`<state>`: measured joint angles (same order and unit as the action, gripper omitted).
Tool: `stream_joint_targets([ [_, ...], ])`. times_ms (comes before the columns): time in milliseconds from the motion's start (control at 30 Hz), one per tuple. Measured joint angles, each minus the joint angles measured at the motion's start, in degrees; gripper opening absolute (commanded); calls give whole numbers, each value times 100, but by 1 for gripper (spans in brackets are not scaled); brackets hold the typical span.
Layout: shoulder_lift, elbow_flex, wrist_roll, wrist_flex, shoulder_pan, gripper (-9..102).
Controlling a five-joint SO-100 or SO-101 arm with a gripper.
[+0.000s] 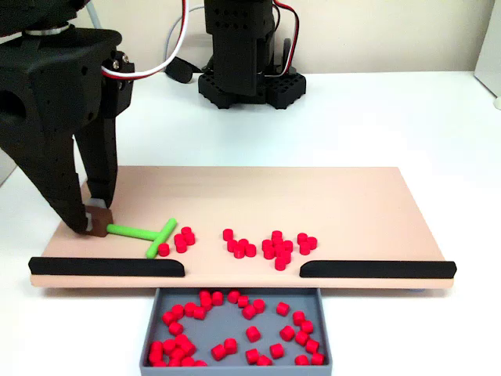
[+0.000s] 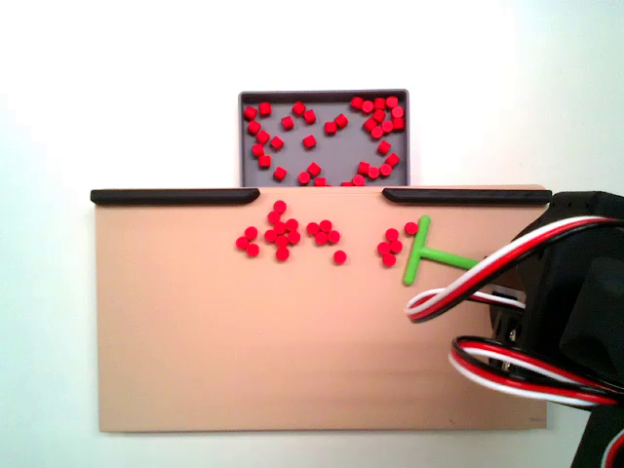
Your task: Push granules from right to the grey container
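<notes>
- Here, loose granules (image 1: 270, 244) are seen lying on the tan board (image 1: 344, 204) in a scattered band just behind the gap between the two black strips, in both fixed views (image 2: 288, 234).
- A small clump of granules (image 1: 178, 240) is found touching or just beside the crossbar of the green T-shaped stick (image 1: 149, 233), on the left of the band in a fixed view and on the right of it in a fixed view from above (image 2: 395, 246).
- Many more granules (image 2: 312, 136) are held inside the grey container (image 2: 252, 174), spread over its floor, with denser groups toward the corners.
- The grey container (image 1: 333, 329) is set against the board's edge, directly beyond the gap between the strips.
- The left black strip (image 1: 106, 267) and the right black strip (image 1: 377, 269) are laid along that same edge of the board.
- The stem of the stick is pointed at the gripper (image 1: 95, 221), whose tips are lowered to the board at its left end in a fixed view.
- The fingers are drawn close together around a small brown block at the stem's end; the block appears to be gripped.
- Red and white cables (image 2: 507, 292) are looped over the black arm.
</notes>
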<state>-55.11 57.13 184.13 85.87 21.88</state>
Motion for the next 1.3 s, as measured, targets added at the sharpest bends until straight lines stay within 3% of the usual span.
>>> stream_joint_targets([
  [1300, 0, 0, -378, -26, -387, 0],
])
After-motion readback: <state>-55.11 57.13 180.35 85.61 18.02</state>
